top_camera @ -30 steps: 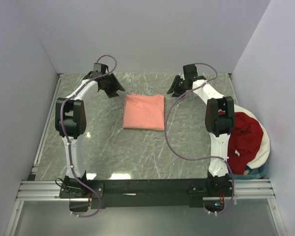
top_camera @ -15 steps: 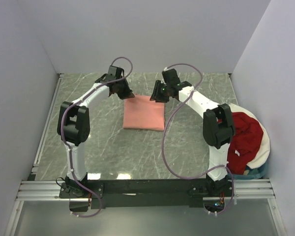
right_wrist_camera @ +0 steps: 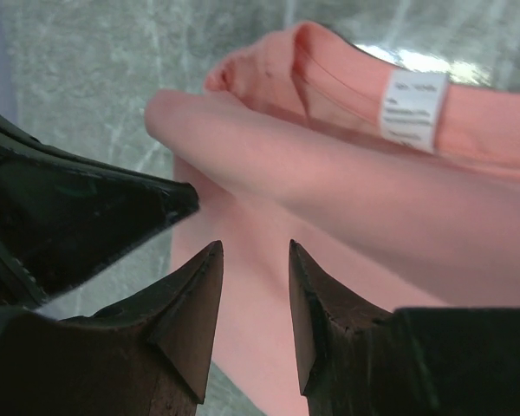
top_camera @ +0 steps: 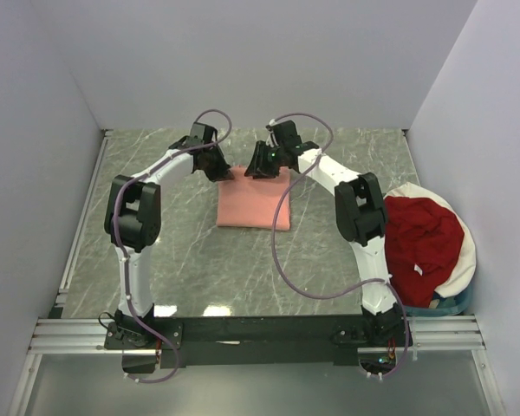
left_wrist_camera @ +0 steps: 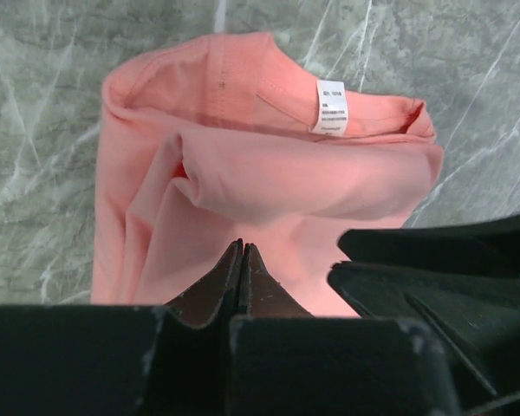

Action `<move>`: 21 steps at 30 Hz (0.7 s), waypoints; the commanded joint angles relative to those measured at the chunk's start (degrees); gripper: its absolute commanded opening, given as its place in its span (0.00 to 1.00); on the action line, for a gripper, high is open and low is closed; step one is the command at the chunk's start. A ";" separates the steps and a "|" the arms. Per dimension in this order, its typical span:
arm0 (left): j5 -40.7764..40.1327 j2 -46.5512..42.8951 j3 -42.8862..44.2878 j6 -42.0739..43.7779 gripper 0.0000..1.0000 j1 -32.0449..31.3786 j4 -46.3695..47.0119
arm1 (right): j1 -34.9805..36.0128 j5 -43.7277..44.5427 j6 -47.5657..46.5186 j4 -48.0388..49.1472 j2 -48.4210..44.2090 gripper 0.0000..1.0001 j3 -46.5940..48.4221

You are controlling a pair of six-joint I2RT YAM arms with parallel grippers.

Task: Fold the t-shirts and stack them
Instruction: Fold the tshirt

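Note:
A salmon-pink t-shirt (top_camera: 254,204) lies folded in a rectangle on the marble table, its white neck label (left_wrist_camera: 331,107) at the far edge. My left gripper (top_camera: 221,170) hovers at the shirt's far left corner. In the left wrist view its jaws (left_wrist_camera: 243,245) are shut tip to tip over the pink cloth (left_wrist_camera: 286,173), with no cloth showing between them. My right gripper (top_camera: 259,166) is at the shirt's far edge beside it, open (right_wrist_camera: 254,247) over a raised fold of cloth (right_wrist_camera: 355,199) and holding nothing. A dark red t-shirt (top_camera: 426,241) sits heaped in the basket.
The white-rimmed round basket (top_camera: 469,253) stands at the table's right edge beside the right arm's base. Grey walls close in the table at the back and sides. The two grippers are close together; the right one's body (left_wrist_camera: 433,277) shows in the left wrist view.
Both arms drew closer together at the pink shirt's far edge. The left gripper's jaws went from open to shut. The shirt has not moved.

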 commanded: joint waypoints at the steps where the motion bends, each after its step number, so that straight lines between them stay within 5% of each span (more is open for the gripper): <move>1: 1.28 1.43 1.93 0.07 0.01 1.37 2.13 | 0.23 -6.76 2.10 4.39 2.31 0.43 4.96; 11: 2.34 9.95 12.83 0.78 0.01 4.53 -1.73 | -0.73 -10.72 5.53 7.56 8.90 0.43 9.53; 21: 4.01 7.95 12.84 2.19 0.06 5.76 -1.56 | -3.28 -12.22 9.05 9.06 12.86 0.42 11.12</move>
